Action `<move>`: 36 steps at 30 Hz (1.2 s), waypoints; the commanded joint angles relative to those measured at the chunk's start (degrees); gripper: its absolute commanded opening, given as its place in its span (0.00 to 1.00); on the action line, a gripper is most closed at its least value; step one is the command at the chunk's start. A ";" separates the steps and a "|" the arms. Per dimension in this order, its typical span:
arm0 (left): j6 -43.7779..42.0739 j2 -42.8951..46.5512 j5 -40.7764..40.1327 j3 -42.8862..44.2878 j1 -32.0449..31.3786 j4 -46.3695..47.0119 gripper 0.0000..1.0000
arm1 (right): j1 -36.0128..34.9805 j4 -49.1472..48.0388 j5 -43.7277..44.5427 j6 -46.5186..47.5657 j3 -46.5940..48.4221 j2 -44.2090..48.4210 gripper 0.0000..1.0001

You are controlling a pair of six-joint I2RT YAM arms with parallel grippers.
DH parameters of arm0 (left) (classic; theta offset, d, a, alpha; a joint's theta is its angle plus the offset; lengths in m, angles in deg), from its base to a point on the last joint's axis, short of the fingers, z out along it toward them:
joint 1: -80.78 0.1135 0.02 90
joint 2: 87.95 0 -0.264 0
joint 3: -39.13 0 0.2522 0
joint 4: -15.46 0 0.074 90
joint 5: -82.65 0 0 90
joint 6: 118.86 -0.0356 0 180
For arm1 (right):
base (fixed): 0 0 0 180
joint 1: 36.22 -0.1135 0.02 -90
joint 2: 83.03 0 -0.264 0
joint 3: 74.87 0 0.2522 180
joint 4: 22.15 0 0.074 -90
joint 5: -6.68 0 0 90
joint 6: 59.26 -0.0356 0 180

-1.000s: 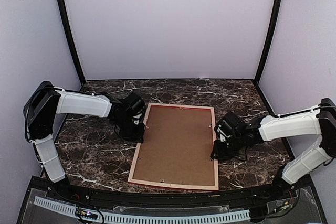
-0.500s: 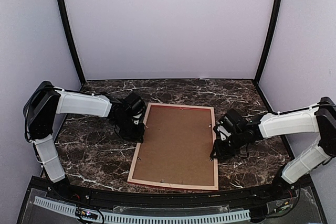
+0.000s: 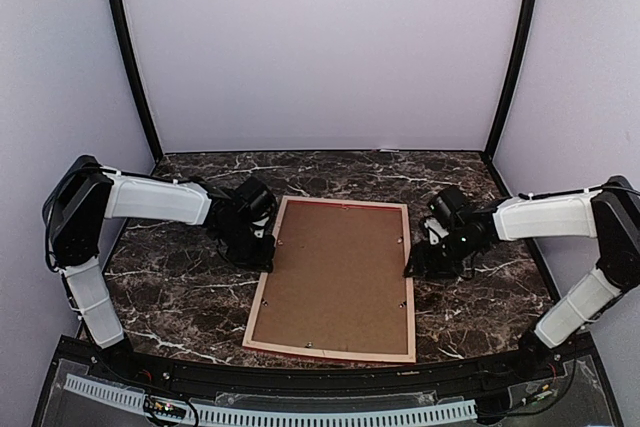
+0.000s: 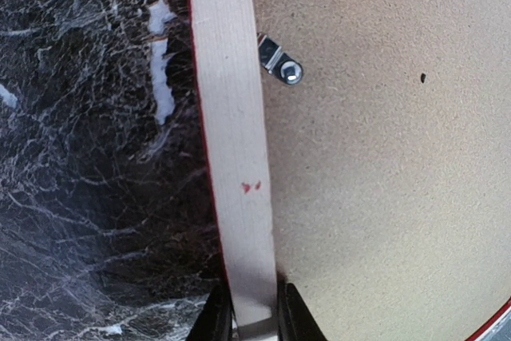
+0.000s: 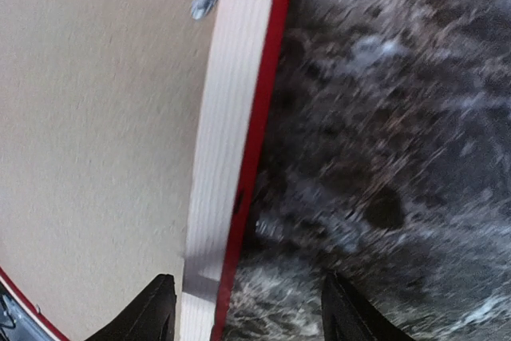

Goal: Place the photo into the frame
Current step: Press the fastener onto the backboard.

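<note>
The frame (image 3: 330, 351) lies face down mid-worktop (image 3: 180, 297), a brown backing board (image 3: 335, 272) filling it and a metal clip (image 4: 281, 65) at the board's left edge. The left pincer (image 4: 254, 313) grips the left rail. The right pincer (image 5: 251, 309) stands open, fingers spread either side of the right rail.

The frame (image 3: 330, 351) fills the table's (image 3: 170, 287) middle, left arm (image 3: 160, 197) and right arm (image 3: 545, 217) flanking; far marble open.
</note>
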 commanded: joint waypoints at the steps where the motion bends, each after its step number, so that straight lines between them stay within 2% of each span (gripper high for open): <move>1: -1.17 0.87 -0.78 -2.18 -0.45 -2.05 0.15 | 2.69 -1.27 5.82 1.10 5.57 -3.26 0.65; 16: -1.50 0.21 0.15 -1.80 -0.43 -1.35 0.15 | 5.00 -5.64 8.65 2.57 19.58 -19.04 0.64; 26: -1.68 -0.25 0.26 -1.35 -0.45 -1.62 0.15 | 5.26 -6.98 7.11 2.51 18.93 -20.72 0.48; 36: -1.69 -0.34 0.17 -1.46 -0.38 -1.55 0.14 | 5.42 -3.17 5.51 9.15 20.39 -21.06 0.35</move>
